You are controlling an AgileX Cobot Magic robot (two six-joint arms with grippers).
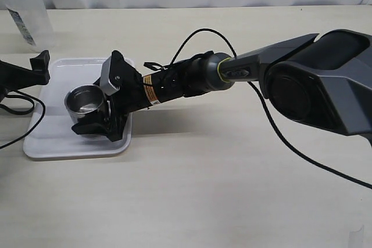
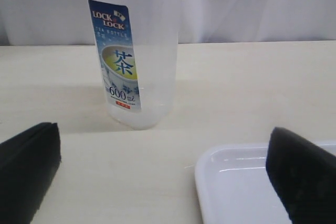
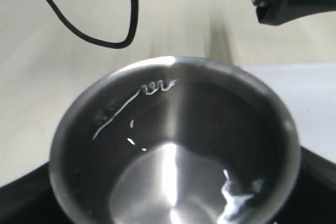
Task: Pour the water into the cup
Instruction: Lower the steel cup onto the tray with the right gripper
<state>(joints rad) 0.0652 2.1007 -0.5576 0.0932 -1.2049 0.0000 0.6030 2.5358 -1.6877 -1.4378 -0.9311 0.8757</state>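
The steel cup [image 1: 86, 104] stands on a white tray [image 1: 58, 143]. My right gripper [image 1: 100, 101] reaches across from the right, with a finger on each side of the cup, and is opening. In the right wrist view the cup [image 3: 79, 145] fills the frame, and a shiny pool of water [image 3: 173, 182] lies on its bottom. My left gripper [image 1: 39, 69] is open and empty at the tray's far left corner. In the left wrist view it [image 2: 165, 182] points at a translucent labelled beaker [image 2: 136, 51], which holds a little clear water [image 2: 149, 106] at its base.
The beaker [image 1: 26, 10] stands on the table at the far left, behind the tray. The tray corner [image 2: 236, 192] lies just under my left gripper's right finger. Black cables trail by the left arm [image 1: 23, 114] and over the right arm [image 1: 203, 36].
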